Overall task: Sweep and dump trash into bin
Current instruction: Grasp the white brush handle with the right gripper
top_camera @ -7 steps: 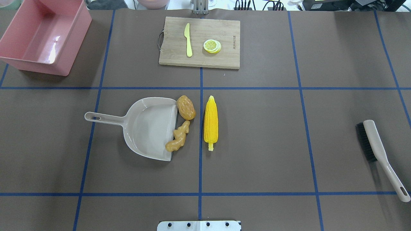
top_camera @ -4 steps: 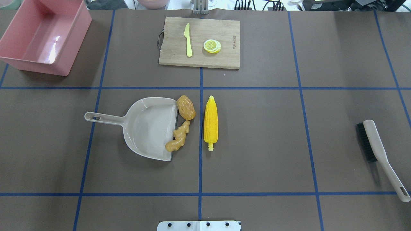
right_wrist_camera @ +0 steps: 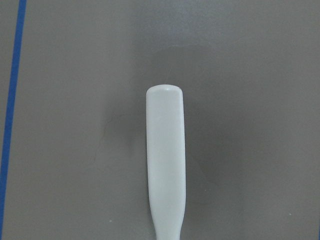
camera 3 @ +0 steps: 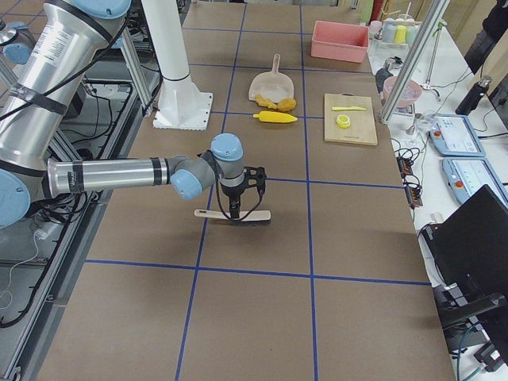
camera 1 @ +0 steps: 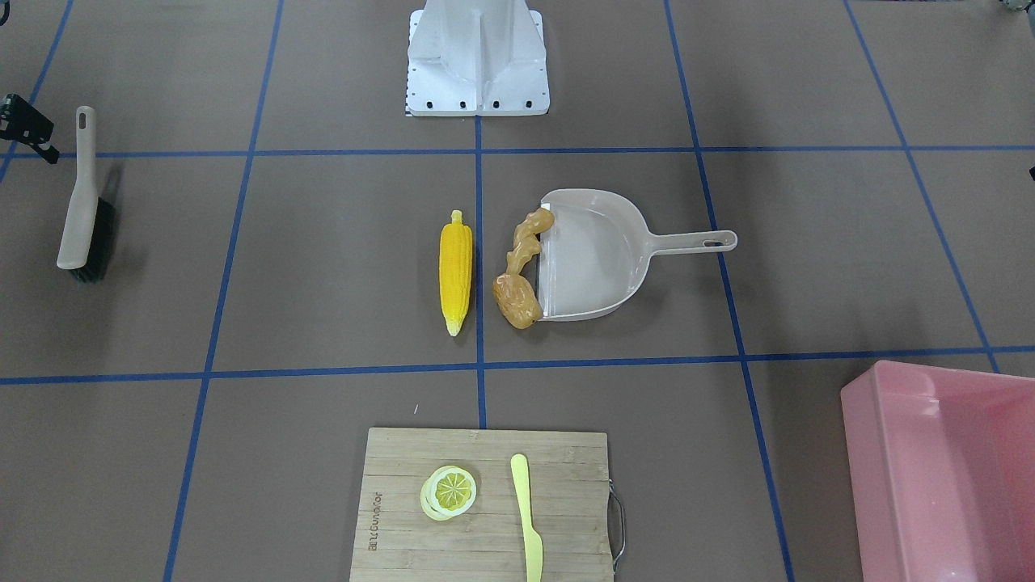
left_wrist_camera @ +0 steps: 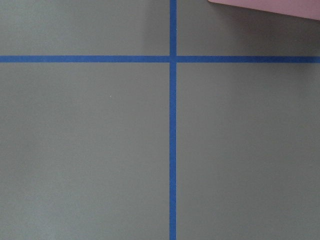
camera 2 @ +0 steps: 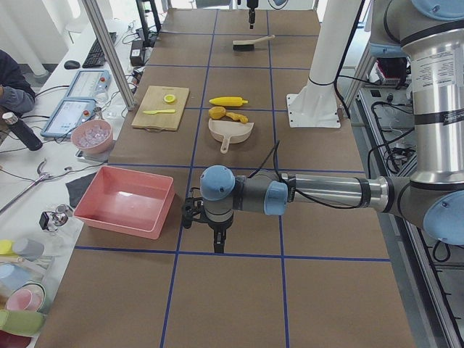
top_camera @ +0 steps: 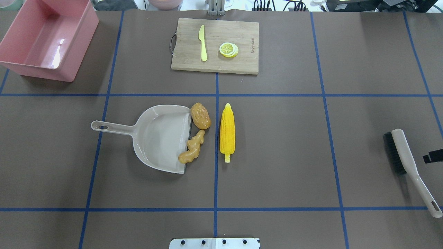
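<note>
Trash (top_camera: 192,148) by dustpan (top_camera: 159,138) | right tool (camera 3: 235,213) above brush (top_camera: 403,154) | left tool (camera 2: 217,243) near bin (camera 2: 127,201) | grips: both empty, open or closed cannot tell

My feeds show the bin (top_camera: 41,71) as glossy smooth pink plastic, the potato-like lump (top_camera: 200,116) and ginger root (top_camera: 192,148) shiny, the corn cob (top_camera: 227,129) knobbled and duller, the dustpan (top_camera: 159,138) smooth beige plastic, the cutting board (top_camera: 238,38) grained wood, the table cover (top_camera: 277,155) matt brown.

even bright light, glare in bin (top_camera: 41,71), wrist views perhaps soft
</note>
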Controlling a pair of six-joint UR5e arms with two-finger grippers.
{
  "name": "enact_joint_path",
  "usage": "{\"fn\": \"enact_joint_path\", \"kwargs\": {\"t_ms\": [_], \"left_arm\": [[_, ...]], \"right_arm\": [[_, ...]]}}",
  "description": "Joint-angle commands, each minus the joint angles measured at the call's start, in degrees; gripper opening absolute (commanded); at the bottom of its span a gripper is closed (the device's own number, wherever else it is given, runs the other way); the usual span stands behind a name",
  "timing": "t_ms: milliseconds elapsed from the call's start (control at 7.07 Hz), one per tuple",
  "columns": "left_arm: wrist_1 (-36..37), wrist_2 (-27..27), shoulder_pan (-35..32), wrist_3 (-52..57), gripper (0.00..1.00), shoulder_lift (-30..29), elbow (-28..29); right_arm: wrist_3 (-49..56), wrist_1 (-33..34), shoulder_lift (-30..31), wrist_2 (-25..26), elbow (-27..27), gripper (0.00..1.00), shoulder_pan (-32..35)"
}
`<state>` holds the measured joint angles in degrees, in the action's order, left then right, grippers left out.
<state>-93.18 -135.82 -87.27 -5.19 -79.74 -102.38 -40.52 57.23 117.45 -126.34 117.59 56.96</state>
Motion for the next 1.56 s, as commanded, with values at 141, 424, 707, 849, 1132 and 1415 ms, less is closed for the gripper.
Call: {"fn": "enact_joint_path", "kwargs": {"t_ms": [141,424,707,849,1132,1415], "left_arm": [[0.0,0.4,0.0,0.1,1.00,0.1,0.2],[-0.1,0.3,0.3,0.1,1.00,-0.2,0.6],[-0.2,0.2,0.3,0.1,1.00,-0.4,-0.3],[-1.5,0.2,0.6,0.1,1.00,-0.5,-1.8],[-9.1,0.3,4.8,0.3,1.00,-0.2,-1.9],[-19.5,2.1,14.5,0.2,1.00,-1.3,-2.5]], "right_arm": [[-9.4,-6.3,2.8,2.1,-0.8,1.00,-8.4],[-11.2,-6.3,2.8,9.0,-1.9,1.00,-16.9],[-11.1,-7.0,3.9,9.6,-2.6,1.00,-18.2],[-11.2,-11.9,5.2,9.9,-5.0,1.00,-18.4],[-12.6,-13.5,4.8,9.8,-5.4,1.00,-18.6],[-13.5,-13.0,4.3,9.7,-5.5,0.98,-19.3]]}}
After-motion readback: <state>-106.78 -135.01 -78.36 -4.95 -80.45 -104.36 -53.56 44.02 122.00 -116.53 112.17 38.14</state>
